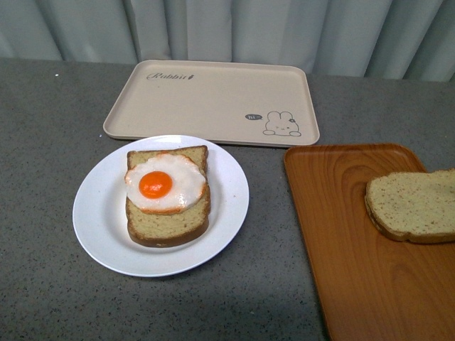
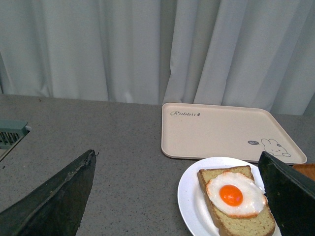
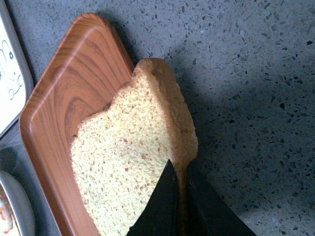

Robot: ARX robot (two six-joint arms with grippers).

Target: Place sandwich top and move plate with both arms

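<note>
The sandwich top lies at the right side of the scene on the orange wood-grain tray, cut off by the right edge of the front view. In the right wrist view the slice shows its speckled face, and one crust edge reaches past the tray's rim over the counter. The right claw is pinched narrow on that crust edge, a black finger on each side of it. Whether the slice is raised off the tray I cannot tell. The right arm is out of the front view.

To the left of the orange tray, and apart from it, the white plate sits on the counter. It carries a smaller, darker-crusted bread slice with a fried egg on top, its yolk toward the left.

The left claw stands wide, its two black fingers far apart with nothing between them. It hangs above the counter on the near left side of the plate and touches neither plate nor bread.

Beyond the plate lies the beige rabbit-print tray, close to the plate's far rim and bare. A pale curtain hangs behind the far edge of the counter.
</note>
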